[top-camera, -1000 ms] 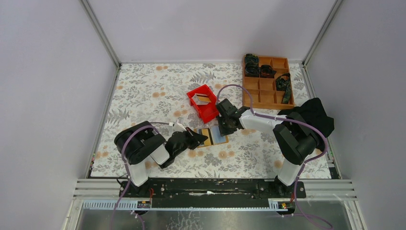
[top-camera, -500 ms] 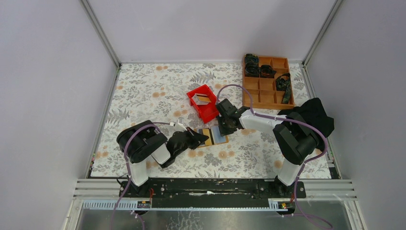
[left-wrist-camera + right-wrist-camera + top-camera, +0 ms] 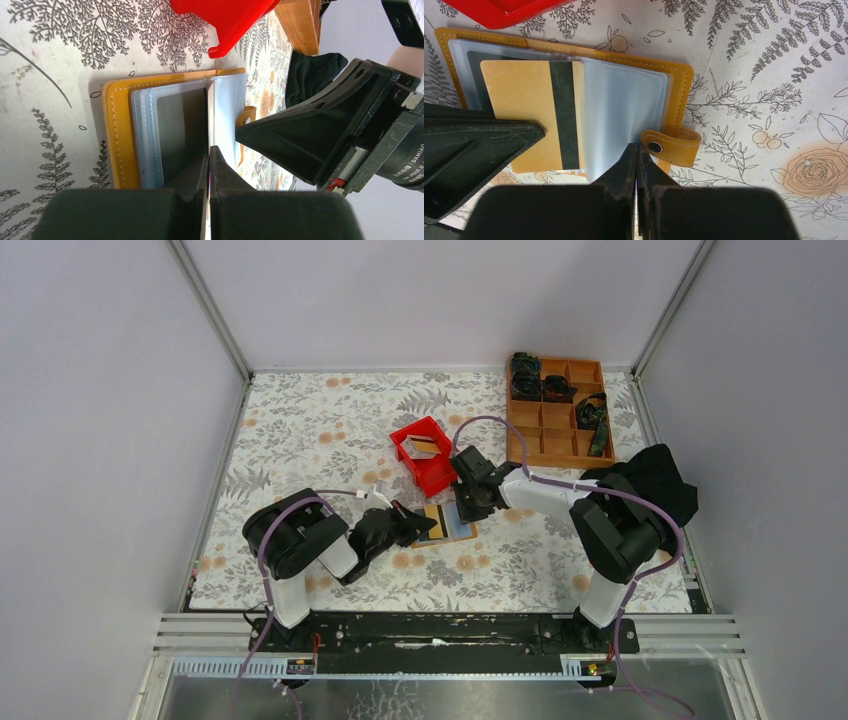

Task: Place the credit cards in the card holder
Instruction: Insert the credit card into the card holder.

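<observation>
The tan card holder lies open on the floral mat, clear sleeves up, its snap strap to one side. My left gripper is shut on a gold credit card with a black stripe. The card is held over the holder's left page and shows edge-on in the left wrist view. My right gripper is shut at the near edge of a clear sleeve, which rises to its tips. In the left wrist view the holder sits just beyond my left gripper.
A red bin holding pale cards stands just behind the holder. A wooden compartment tray with dark items is at the back right. A black cloth lies by the right arm.
My left gripper has edged slightly right with the card, further over the holder. The right gripper has stayed in place.
</observation>
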